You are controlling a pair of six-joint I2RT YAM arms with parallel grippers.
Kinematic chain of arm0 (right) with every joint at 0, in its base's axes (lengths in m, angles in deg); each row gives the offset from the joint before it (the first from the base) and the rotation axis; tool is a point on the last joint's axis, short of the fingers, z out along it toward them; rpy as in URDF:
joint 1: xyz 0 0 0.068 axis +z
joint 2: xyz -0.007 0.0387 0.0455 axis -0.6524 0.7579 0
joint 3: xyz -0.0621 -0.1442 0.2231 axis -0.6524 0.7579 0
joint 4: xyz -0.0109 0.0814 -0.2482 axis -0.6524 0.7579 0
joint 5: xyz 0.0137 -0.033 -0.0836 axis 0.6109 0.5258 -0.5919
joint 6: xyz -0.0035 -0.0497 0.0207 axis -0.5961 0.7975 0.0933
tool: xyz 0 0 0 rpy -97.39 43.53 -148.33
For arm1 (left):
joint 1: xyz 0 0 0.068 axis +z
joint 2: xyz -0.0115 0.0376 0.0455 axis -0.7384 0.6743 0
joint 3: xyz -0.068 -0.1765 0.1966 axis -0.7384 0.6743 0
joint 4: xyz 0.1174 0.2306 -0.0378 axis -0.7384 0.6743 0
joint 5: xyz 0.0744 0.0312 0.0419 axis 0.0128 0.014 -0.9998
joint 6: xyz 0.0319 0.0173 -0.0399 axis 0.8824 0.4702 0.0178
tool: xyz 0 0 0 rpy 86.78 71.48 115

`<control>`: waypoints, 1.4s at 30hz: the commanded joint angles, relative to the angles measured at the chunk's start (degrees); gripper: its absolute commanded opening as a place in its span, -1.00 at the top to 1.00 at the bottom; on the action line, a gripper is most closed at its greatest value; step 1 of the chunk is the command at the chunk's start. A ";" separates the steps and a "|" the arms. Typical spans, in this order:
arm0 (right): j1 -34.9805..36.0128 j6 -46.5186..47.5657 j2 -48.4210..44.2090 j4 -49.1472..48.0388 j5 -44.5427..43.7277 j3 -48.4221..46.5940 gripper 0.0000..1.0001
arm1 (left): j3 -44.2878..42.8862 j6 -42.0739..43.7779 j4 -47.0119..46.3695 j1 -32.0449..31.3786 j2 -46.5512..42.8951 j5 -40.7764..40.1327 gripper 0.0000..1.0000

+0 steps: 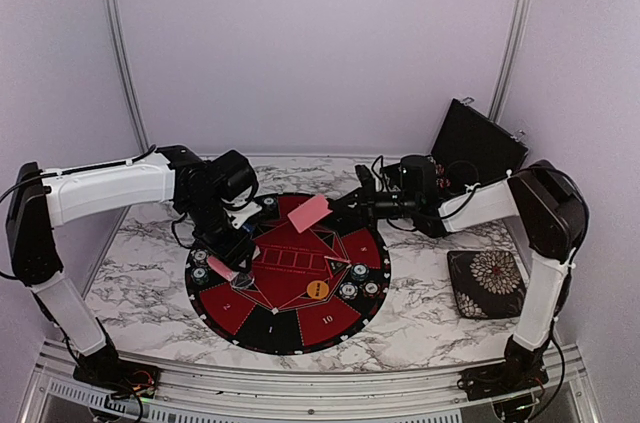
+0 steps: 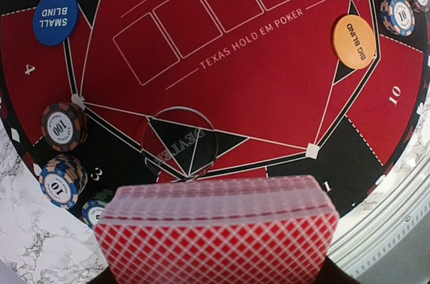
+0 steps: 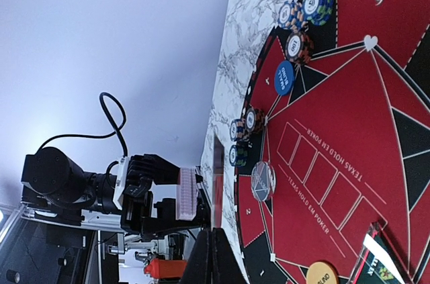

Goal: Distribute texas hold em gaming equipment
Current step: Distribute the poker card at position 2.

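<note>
A round red-and-black poker mat (image 1: 300, 328) lies mid-table. My left gripper (image 1: 226, 259) is shut on a deck of red-backed cards (image 2: 215, 230) held just above the mat's left edge. The deck also shows in the right wrist view (image 3: 186, 193). My right gripper (image 1: 342, 203) is shut on a single red-backed card (image 1: 308, 213), held tilted above the mat's far side and seen edge-on in its wrist view (image 3: 218, 163). On the mat lie a blue disc (image 2: 55, 17), an orange disc (image 2: 354, 41), a clear dealer disc (image 2: 179, 143) and chip stacks (image 2: 64, 125) (image 2: 396, 14).
A black hinged case (image 1: 478, 143) stands open at the back right. A dark flower-patterned tray (image 1: 485, 283) lies on the marble table right of the mat. More chip stacks (image 1: 348, 290) sit along the mat's rim. White walls close in on all sides.
</note>
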 commanded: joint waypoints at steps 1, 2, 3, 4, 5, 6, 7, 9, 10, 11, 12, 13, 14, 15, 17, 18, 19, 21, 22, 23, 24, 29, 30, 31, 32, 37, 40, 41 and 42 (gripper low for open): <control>-1.24 1.59 4.23 0.95 0.60 -5.73 1.00 | 1.38 -0.60 -0.45 1.55 -3.37 -0.44 -0.01; -1.46 1.76 5.14 1.32 0.70 -6.80 1.00 | 1.71 -0.70 -0.46 1.82 -3.63 -0.47 -0.01; -1.66 1.89 6.10 1.54 0.67 -7.93 1.00 | 1.93 -0.70 -0.47 2.09 -3.90 -0.64 -0.01; -1.79 2.15 7.27 1.94 0.69 -9.09 1.00 | 2.17 -0.74 -0.45 2.35 -4.16 -0.71 -0.01; -1.97 2.48 8.25 2.62 0.71 -10.34 1.00 | 2.44 -0.78 -0.45 2.61 -4.45 -0.71 -0.01; -2.15 2.76 9.21 3.20 0.72 -11.63 1.00 | 2.59 -0.83 -0.45 2.97 -4.61 -0.71 -0.01; -2.14 2.93 10.08 3.75 0.71 -12.73 1.00 | 2.73 -0.87 -0.45 3.16 -4.72 -0.78 -0.01; -2.28 3.26 12.05 4.50 0.76 -15.10 1.00 | 3.01 -0.91 -0.39 3.60 -4.79 -0.76 -0.01; -2.37 3.32 13.01 4.66 0.92 -16.08 1.00 | 3.03 -1.03 -0.36 3.78 -4.90 -0.76 -0.01; -2.36 3.25 13.92 4.72 1.05 -17.22 1.00 | 3.07 -1.12 -0.36 3.98 -4.94 -0.79 -0.01; -2.38 3.31 14.70 5.10 1.13 -18.16 1.00 | 3.06 -1.13 -0.36 4.20 -4.95 -0.74 -0.01; -2.39 3.59 15.46 5.61 1.12 -19.26 1.00 | 3.13 -1.20 -0.36 4.41 -5.05 -0.65 -0.01; -2.38 3.68 16.32 6.06 1.15 -20.38 1.00 | 3.17 -1.22 -0.37 4.60 -5.08 -0.61 -0.01; -2.38 3.58 16.97 6.20 1.20 -21.37 1.00 | 3.23 -1.27 -0.36 4.82 -5.00 -0.62 -0.01; -2.38 3.42 18.38 6.39 1.33 -23.21 1.00 | 3.22 -1.23 -0.28 5.19 -5.04 -0.61 -0.01; -2.38 3.37 19.03 6.62 1.36 -24.10 1.00 | 3.20 -1.38 -0.19 5.36 -4.97 -0.62 -0.01; -2.41 3.47 19.68 6.82 1.34 -25.15 1.00 | 3.10 -1.40 -0.12 5.54 -4.88 -0.57 -0.01; -2.48 3.34 20.88 7.04 1.42 -26.73 1.00 | 2.82 -1.40 0.11 5.83 -4.78 -0.70 -0.01; -2.47 3.30 21.59 7.28 1.37 -27.36 1.00 | 2.67 -1.40 0.12 6.01 -4.73 -0.76 -0.01; -2.47 3.31 22.08 7.47 1.34 -28.05 1.00 | 2.59 -1.26 0.23 6.16 -4.69 -0.80 -0.01; -2.51 3.33 22.52 7.61 1.30 -28.71 1.00 | 2.51 -1.30 0.30 6.28 -4.62 -0.80 -0.01; -2.69 3.22 24.22 8.31 1.24 -30.94 1.00 | 2.08 -1.13 0.52 6.82 -4.47 -0.87 -0.01; -2.71 3.18 24.49 8.48 1.16 -31.38 1.00 | 2.00 -1.14 0.60 6.90 -4.41 -0.89 -0.01; -2.81 3.28 24.76 8.73 1.09 -31.86 1.00 | 1.89 -1.14 0.65 6.98 -4.35 -0.89 -0.01; -2.84 3.32 25.02 8.98 0.98 -32.35 1.00 | 1.85 -1.14 0.69 7.01 -4.45 -0.89 -0.01; -2.91 3.92 26.82 10.88 0.74 -35.24 1.00 | 1.88 -1.13 0.73 7.27 -4.47 -0.98 -0.01; -2.86 4.31 27.87 11.73 0.34 -36.82 1.00 | 1.75 -1.00 0.76 7.39 -4.36 -0.89 -0.01; -2.90 4.40 28.29 12.06 0.21 -37.38 1.00 | 1.81 -0.97 0.72 7.44 -4.34 -0.89 -0.01; -2.97 4.53 28.80 12.39 0.07 -37.98 1.00 | 1.82 -0.96 0.70 7.45 -4.34 -0.89 -0.01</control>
